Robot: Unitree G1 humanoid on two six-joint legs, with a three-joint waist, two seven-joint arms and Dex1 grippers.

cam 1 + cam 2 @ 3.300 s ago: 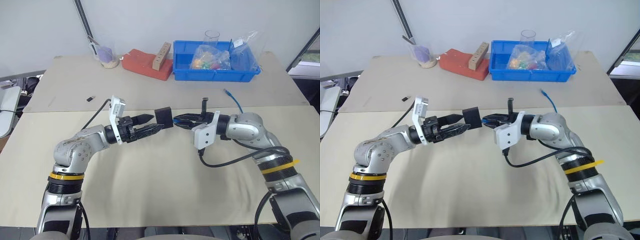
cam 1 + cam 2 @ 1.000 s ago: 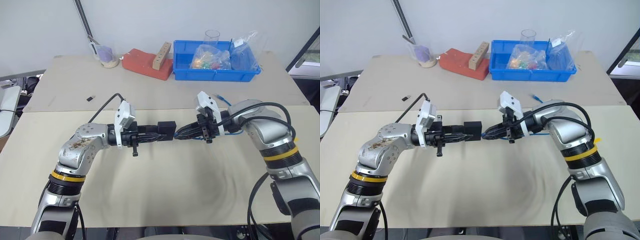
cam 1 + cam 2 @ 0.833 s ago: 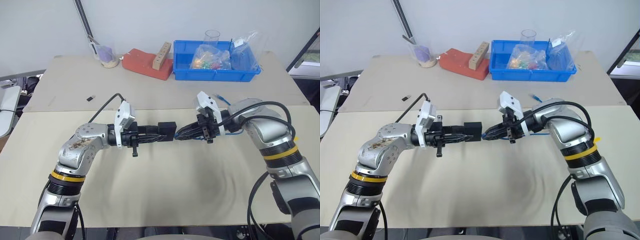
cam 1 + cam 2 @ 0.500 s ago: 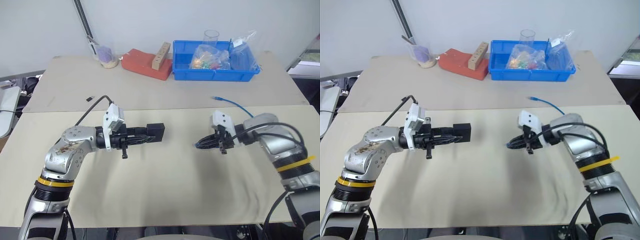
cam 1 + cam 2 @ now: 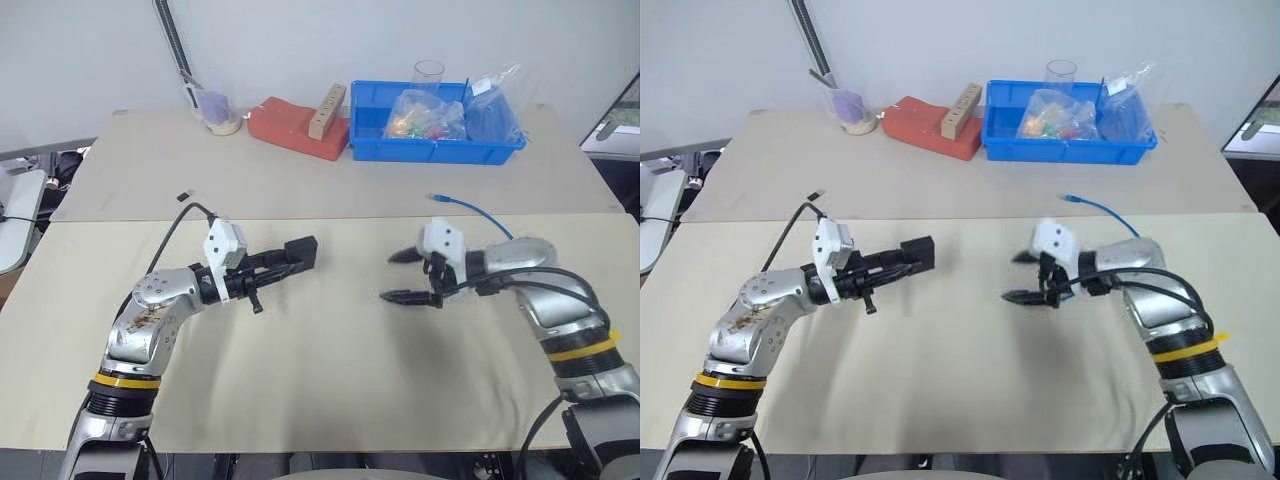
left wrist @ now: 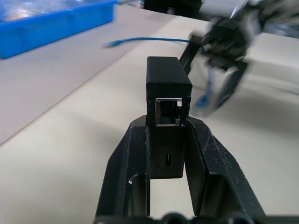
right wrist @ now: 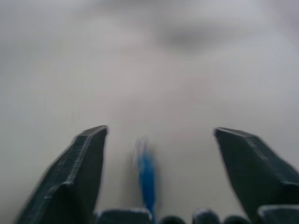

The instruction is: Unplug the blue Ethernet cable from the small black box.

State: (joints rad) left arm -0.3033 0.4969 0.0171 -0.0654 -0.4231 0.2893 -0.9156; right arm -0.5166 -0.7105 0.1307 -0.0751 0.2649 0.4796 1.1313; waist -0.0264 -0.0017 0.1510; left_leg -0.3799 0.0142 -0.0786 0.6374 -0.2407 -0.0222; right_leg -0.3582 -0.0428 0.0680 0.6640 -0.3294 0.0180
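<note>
My left gripper (image 5: pixel 292 254) is shut on the small black box (image 5: pixel 301 246) and holds it above the table, left of centre. In the left wrist view the small black box (image 6: pixel 168 88) sits between the fingers (image 6: pixel 128 163) with its port empty. My right gripper (image 5: pixel 402 277) hovers right of centre, open and well apart from the box. The blue Ethernet cable (image 5: pixel 470 207) curves from the table behind my right arm. One end of the blue Ethernet cable (image 7: pixel 146 170) lies loose between the spread fingers (image 7: pixel 81 168).
Along the far edge stand a blue bin (image 5: pixel 440 150) of bagged items, a red block (image 5: pixel 295 128) with a wooden piece (image 5: pixel 328 104) on it, and a cup (image 5: pixel 217 112). A tiny black dongle (image 5: pixel 186 195) lies at the far left.
The cable has come out of the box. Both arms have drawn apart, the left with the box. My right gripper, shut on the plug a moment ago, now stands open.
</note>
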